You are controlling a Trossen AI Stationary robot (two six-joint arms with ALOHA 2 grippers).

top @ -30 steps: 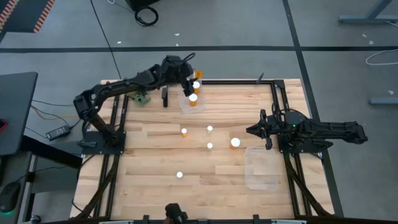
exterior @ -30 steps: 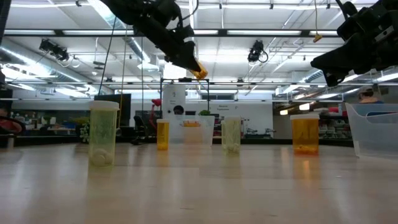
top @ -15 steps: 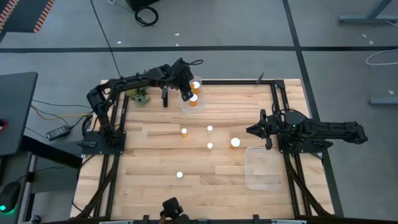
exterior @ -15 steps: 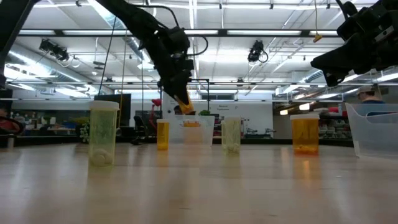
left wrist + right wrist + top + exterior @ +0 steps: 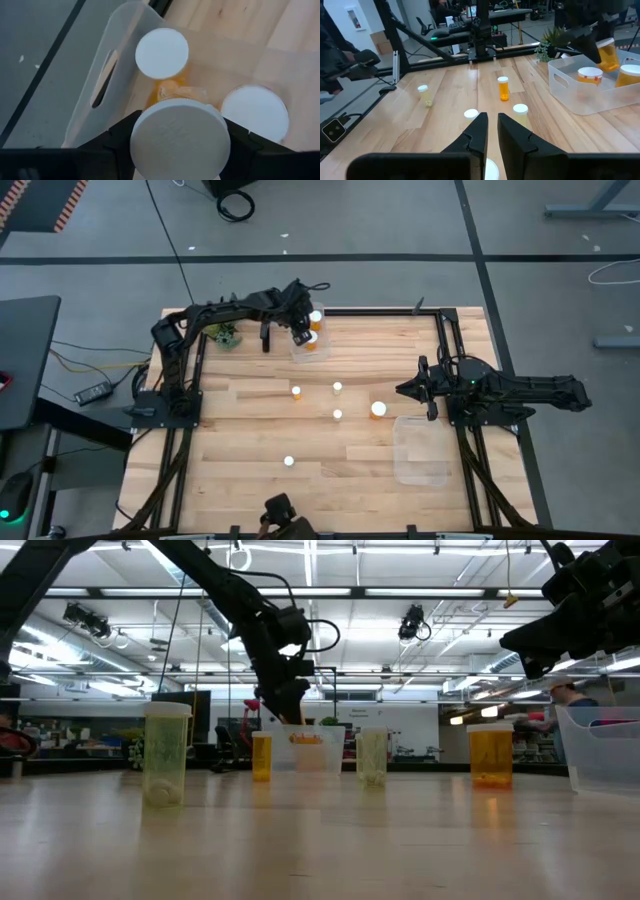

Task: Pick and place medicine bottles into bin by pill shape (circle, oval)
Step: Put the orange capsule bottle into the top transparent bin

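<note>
Now the left claw (image 5: 177,150) is gripping a bottle (image 5: 179,142) over the bin (image 5: 107,75); two bottles (image 5: 162,53) are standing below it.

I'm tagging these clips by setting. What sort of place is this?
Probably a robotics lab or workshop: a wooden table in a metal frame with two robot arms, a bare grey floor with cables, and desks, chairs and ceiling strip lights behind.

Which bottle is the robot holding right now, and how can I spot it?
Find the clear bin at the far edge of the table, near the left arm. The left gripper hangs over it, shut on a bottle with a white cap. Two other bottles already sit in the bin; this is the only one pinched between dark fingers.
</note>
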